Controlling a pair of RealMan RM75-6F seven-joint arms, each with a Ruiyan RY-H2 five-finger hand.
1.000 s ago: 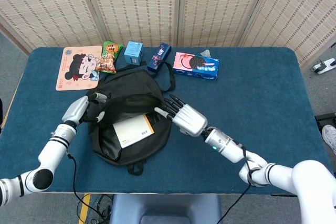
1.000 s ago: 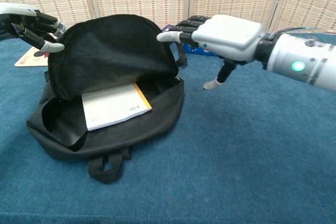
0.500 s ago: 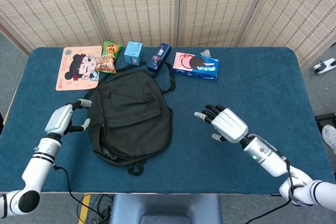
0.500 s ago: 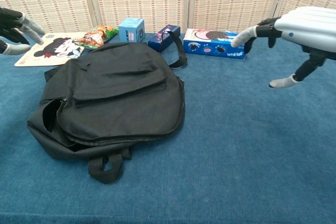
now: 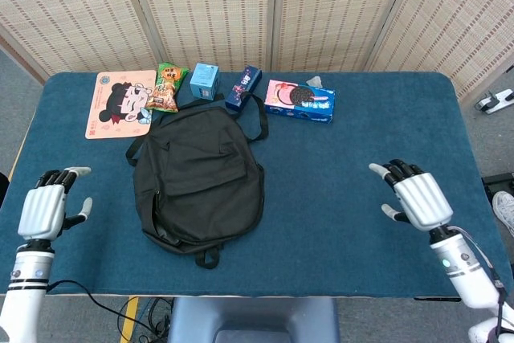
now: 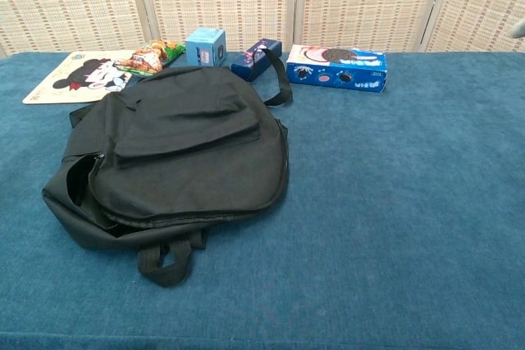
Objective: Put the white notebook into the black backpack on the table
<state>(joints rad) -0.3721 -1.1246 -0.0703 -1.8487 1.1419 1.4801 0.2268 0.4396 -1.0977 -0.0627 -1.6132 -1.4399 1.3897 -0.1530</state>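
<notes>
The black backpack lies flat on the blue table, left of centre, with its flap down over the opening. In the chest view the backpack fills the left half, its zipper gap dark at the near left side. The white notebook shows in neither view. My left hand hovers near the table's front left corner, well left of the backpack, fingers apart and holding nothing. My right hand hangs over the front right of the table, far from the backpack, fingers spread and empty.
Along the far edge lie a cartoon pad, a snack packet, a light blue box, a dark blue box and a cookie box. A woven screen stands behind the table.
A second ago both hands held the backpack open with the notebook inside. The flap has since fallen shut, and both hands have drawn back outward, out of the chest view.
</notes>
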